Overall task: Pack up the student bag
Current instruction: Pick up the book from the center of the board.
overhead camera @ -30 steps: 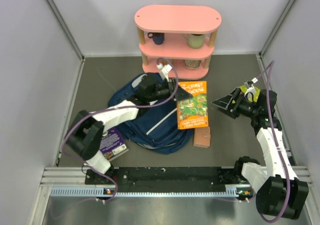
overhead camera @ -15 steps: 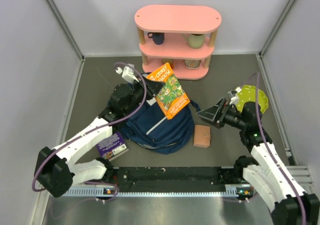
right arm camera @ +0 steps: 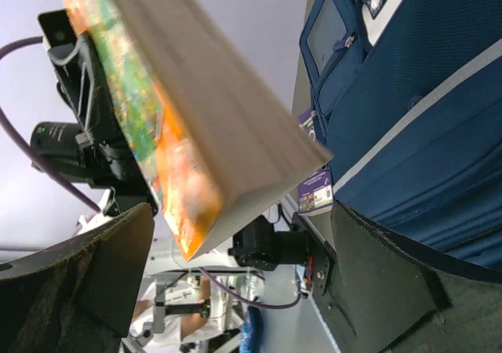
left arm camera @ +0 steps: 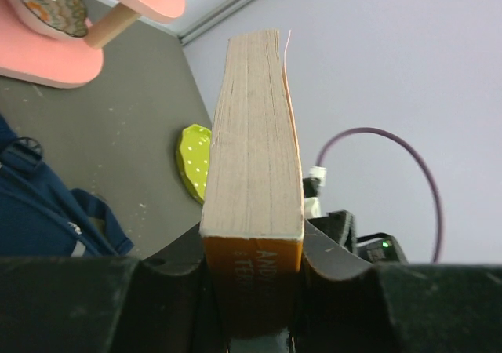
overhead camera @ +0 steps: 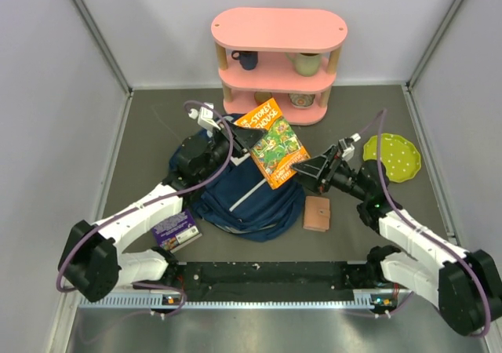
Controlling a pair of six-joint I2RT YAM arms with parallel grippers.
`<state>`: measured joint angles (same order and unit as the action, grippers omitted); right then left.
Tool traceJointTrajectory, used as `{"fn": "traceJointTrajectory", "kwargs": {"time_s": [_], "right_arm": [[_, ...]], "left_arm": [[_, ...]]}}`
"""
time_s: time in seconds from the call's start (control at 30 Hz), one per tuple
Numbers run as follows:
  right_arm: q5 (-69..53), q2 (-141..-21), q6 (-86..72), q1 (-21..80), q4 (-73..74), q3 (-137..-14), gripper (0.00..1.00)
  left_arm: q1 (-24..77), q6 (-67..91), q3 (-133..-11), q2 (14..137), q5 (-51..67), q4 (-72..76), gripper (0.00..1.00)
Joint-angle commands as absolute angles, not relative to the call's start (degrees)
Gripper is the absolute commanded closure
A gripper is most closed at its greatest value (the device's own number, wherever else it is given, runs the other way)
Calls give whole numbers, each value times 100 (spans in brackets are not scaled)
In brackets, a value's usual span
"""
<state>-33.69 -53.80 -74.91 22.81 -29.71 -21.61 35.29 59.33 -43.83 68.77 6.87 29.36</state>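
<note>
Top external view first, Ana: where does the student bag [overhead camera: 243, 200] lie?

Flat on the grey desk [overhead camera: 141, 133], Ben, between the 2 arms and in front of the pink shelf [overhead camera: 278, 27]. Its navy front with the pale stripes faces up.

And the left claw [overhead camera: 249, 137]?

Clenched on an orange book [overhead camera: 276, 143], which it holds tilted in the air above the bag's far end. In the left wrist view, both fingers [left arm camera: 176, 278] press on the 2 covers, and the pale page edges are turned to the camera.

What about the right claw [overhead camera: 302, 167]?

Released. From above, it sits just beside the book's lower right corner. The right wrist view has its 2 fingers [right arm camera: 86, 282] spread wide, with that corner hanging between them. Neither finger seems to touch it.

What else is on the desk?

A brown wallet [overhead camera: 318, 212] is just right of the bag, and a purple book [overhead camera: 174, 227] lies by its near left side. A green dotted plate [overhead camera: 392, 157] sits well off to the right. On the shelf's middle level stand a blue mug [overhead camera: 245, 59] and a green mug [overhead camera: 307, 63].
</note>
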Motion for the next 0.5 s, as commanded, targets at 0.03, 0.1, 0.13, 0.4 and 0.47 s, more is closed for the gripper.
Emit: {"fn": "traceJointTrajectory", "kwargs": {"time_s": [0.03, 0.1, 0.13, 0.4, 0.47], "right_arm": [[-3208, -5712, -7989, 2505, -4070, -2320, 7], [-3103, -5757, -7981, 2575, -4165, -2320, 7], [-3076, -5826, -8015, 2584, -4244, -2329, 7], [-2997, -6521, -8454, 2593, -5832, -2355, 13], [-3006, -6766, -8604, 2601, -6256, -2338, 24]], "left_arm": [[3551, 6267, -4377, 6803, 914, 4359, 100], [3551, 6310, -4386, 6855, 958, 4429, 100], [3551, 6337, -4403, 6873, 1002, 4464, 100], [3551, 6688, -4333, 7189, 1265, 4816, 100], [3551, 6759, -4298, 7251, 1292, 4912, 100]]}}
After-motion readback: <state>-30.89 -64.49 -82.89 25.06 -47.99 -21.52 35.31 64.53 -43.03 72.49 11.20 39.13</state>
